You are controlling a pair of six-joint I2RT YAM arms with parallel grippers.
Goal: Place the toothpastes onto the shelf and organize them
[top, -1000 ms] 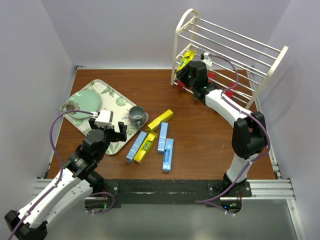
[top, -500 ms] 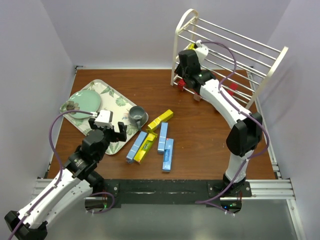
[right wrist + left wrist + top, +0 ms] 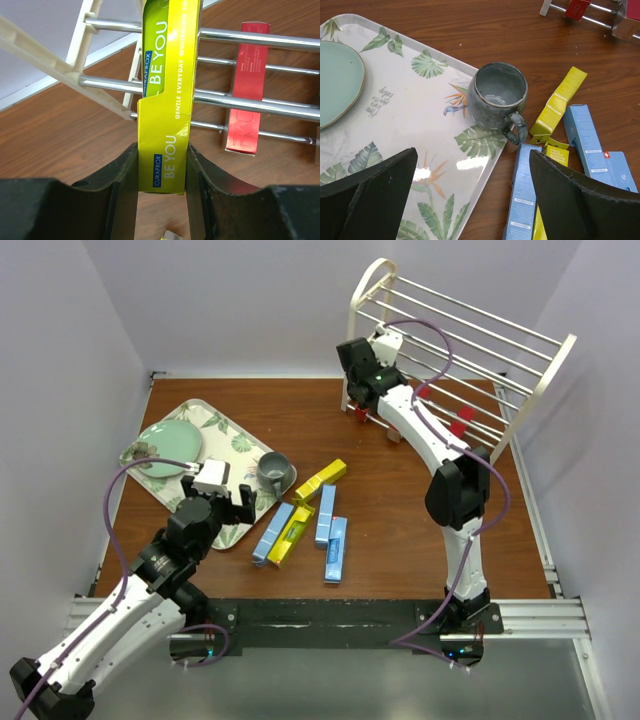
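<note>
— Where are we holding the yellow toothpaste box (image 3: 165, 120) at this moment?

— Our right gripper (image 3: 161, 152) is pinching its lower end, with one black finger pressing on each long side. The box is standing nearly upright at the left end of the shelf (image 3: 250, 106), crossing in front of the metal rods just beside the cream side frame. The shelf is standing at the far right corner of the tabletop (image 3: 400, 490).

— Are we seeing anything on the shelf?

— A red toothpaste box (image 3: 243, 137) is lying across the rods to the right of the yellow one. The overhead view is showing more red among the lower rods, but we cannot tell how many boxes that makes.

— And our other arm?

— The left gripper (image 3: 215, 508) is hanging over the near right part of the leaf-patterned tray (image 3: 435, 125), its fingers spread wide and gripping nothing. The grey mug (image 3: 497, 97) is sitting at the tray's right edge with its handle reaching past the rim. A pale green plate (image 3: 168, 445) is resting at the tray's far left.

— What are we seeing loose on the tabletop?

— Five boxes are lying around the middle, just right of the tray. A second yellow box (image 3: 320, 481) is lying beside the mug. Two light blue boxes (image 3: 326, 514) (image 3: 336, 548) are lying side by side nearer our bases. A third light blue box (image 3: 272, 532) is lying against another yellow box (image 3: 291, 535), closest to the tray.
</note>
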